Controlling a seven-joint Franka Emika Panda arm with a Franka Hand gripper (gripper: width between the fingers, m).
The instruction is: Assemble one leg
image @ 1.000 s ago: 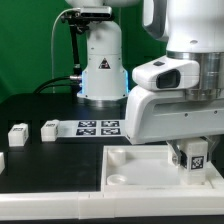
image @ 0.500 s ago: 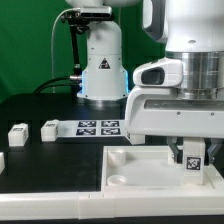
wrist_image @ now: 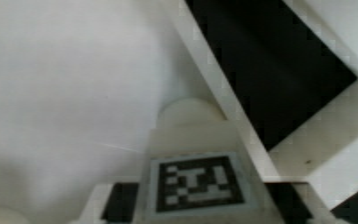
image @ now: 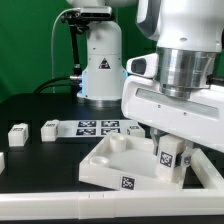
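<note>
The arm fills the exterior view's right half. Against the picture from half a second ago, its wrist has rotated, so the housing above the hand now slopes down toward the exterior view's right instead of sitting level.

The black worktop carries all the parts. The large flat white plate, with a round corner socket, has changed pose: earlier it lay square to the near edge; now it is turned at an angle, and a marker tag on its near edge faces the camera. Whether it lies flat or is partly lifted cannot be told.

The marker board lies flat on the worktop at the far side, in the same place as before. Two small white blocks sit to its left in the exterior view, well apart from the plate, and are also unmoved.

The hand hangs over the plate near its right end in the exterior view. Its fingers are closed against the leg, which it holds with the tagged face toward the camera. The leg is now turned, but still stands about upright. In the wrist view the leg appears between the dark fingers, over the white plate surface.
</note>
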